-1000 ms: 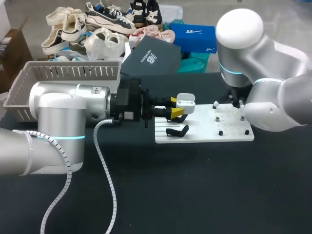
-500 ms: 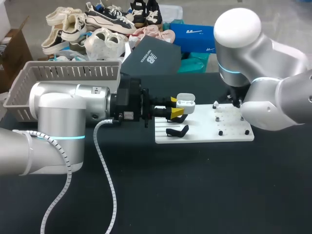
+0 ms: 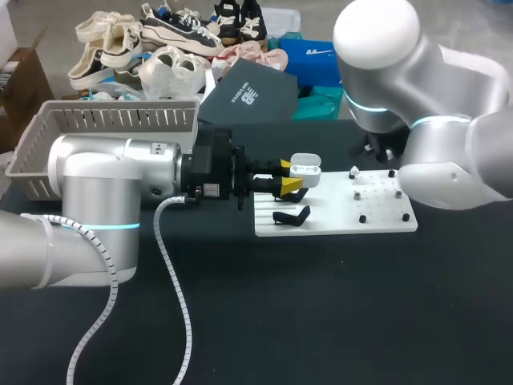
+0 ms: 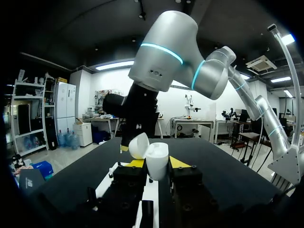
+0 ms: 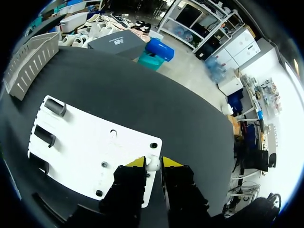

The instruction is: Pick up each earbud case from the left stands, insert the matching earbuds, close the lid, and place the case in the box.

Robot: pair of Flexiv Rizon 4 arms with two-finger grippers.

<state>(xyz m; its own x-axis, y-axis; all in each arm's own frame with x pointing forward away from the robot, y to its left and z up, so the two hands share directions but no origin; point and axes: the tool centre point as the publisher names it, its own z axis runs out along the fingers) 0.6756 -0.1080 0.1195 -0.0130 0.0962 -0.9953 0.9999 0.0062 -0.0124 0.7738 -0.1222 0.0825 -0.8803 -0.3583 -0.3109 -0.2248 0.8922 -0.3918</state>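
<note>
A white earbud case (image 3: 305, 171) with its lid open is held level over the left end of the white board (image 3: 377, 218). My left gripper (image 3: 290, 176) is shut on it. In the left wrist view the case (image 4: 157, 156) sits between the yellow tips, its lid (image 4: 137, 145) tipped away. My right gripper (image 5: 153, 163) hangs above the board's (image 5: 80, 142) right part, shut on a small white earbud (image 5: 153, 165). In the head view its fingers show below the right arm's own body.
A black stand (image 3: 290, 215) lies on the board's left end, and small black pegs (image 3: 362, 218) dot its right half. A grey basket (image 3: 104, 120) stands at the back left. Dark tabletop lies open in front of the board.
My right arm has swung left and risen off the board, its fingers closed in around the earbud. The left arm and the case have stayed put.
</note>
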